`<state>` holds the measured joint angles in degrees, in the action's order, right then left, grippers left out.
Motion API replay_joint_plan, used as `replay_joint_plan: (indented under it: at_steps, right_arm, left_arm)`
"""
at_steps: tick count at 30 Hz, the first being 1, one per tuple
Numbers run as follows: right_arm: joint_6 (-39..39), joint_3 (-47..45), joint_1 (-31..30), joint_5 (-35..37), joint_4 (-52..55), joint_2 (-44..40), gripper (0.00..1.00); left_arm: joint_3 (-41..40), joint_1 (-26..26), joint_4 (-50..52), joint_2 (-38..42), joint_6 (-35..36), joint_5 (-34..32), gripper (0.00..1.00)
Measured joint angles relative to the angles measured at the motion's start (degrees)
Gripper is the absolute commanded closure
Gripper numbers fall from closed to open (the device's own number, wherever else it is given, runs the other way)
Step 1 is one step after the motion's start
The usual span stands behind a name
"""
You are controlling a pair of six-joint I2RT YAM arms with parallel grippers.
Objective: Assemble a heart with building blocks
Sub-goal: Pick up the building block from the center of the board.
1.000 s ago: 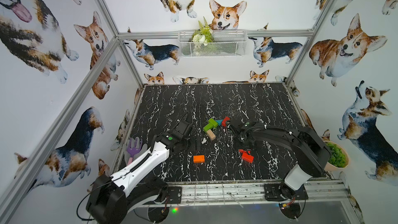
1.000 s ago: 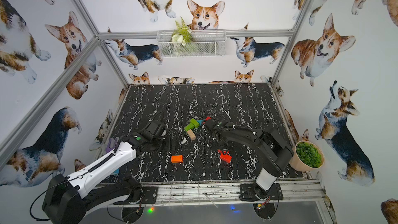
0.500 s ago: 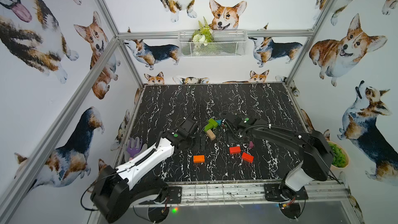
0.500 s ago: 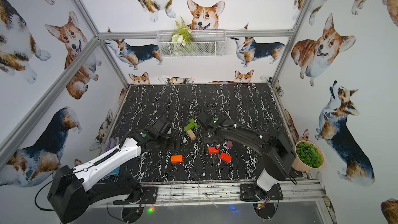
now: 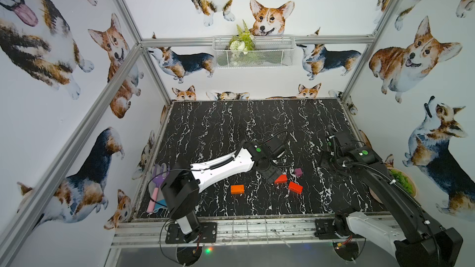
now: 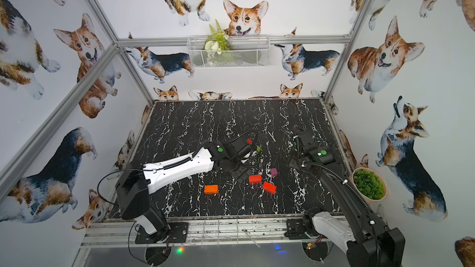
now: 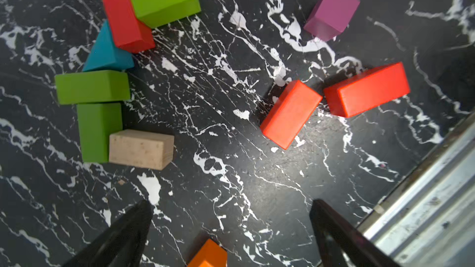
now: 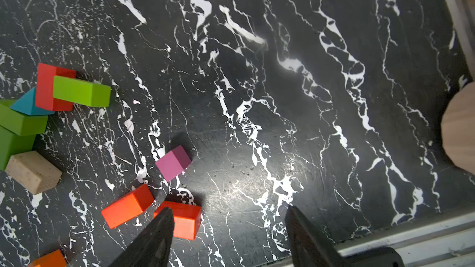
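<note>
While the left hand (image 7: 228, 227) hovers wide open over the desk (image 5: 218, 129), the right hand (image 8: 228, 229) is open less wide, also empty. A purple cube (image 7: 331, 12) lies at the far side of two red bars (image 7: 367, 89).

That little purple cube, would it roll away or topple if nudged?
Probably neither: the purple cube rests on a flat face on the table, so it should slide. It looks like solid painted wood, so it is likely stiff and light. Its smooth paint may slip a little in a grip.
</note>
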<state>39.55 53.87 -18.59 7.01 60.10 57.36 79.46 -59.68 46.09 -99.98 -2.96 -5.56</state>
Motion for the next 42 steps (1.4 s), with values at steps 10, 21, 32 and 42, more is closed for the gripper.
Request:
replay_joint_plan:
  at_steps: [10,21,32,42]
  right_arm:
    - [-2.1,-0.5,0.9,-4.0,-0.9,0.2,0.29]
    - [-2.3,-1.4,1.1,-6.2,-1.6,0.0,0.31]
    - [-3.3,-1.0,1.1,-7.0,-2.5,0.8,0.33]
    - [-3.5,-0.2,1.1,-7.2,-2.6,1.2,0.34]
  left_arm:
    - [6.3,-1.3,2.4,-9.0,12.8,2.4,0.11]
    - [5.0,-3.1,-3.0,-13.5,12.0,3.8,0.26]
    - [2.8,-4.0,-9.4,-15.5,7.8,5.9,0.74]
    - [0.3,-2.9,-12.2,-13.9,3.3,6.8,0.92]
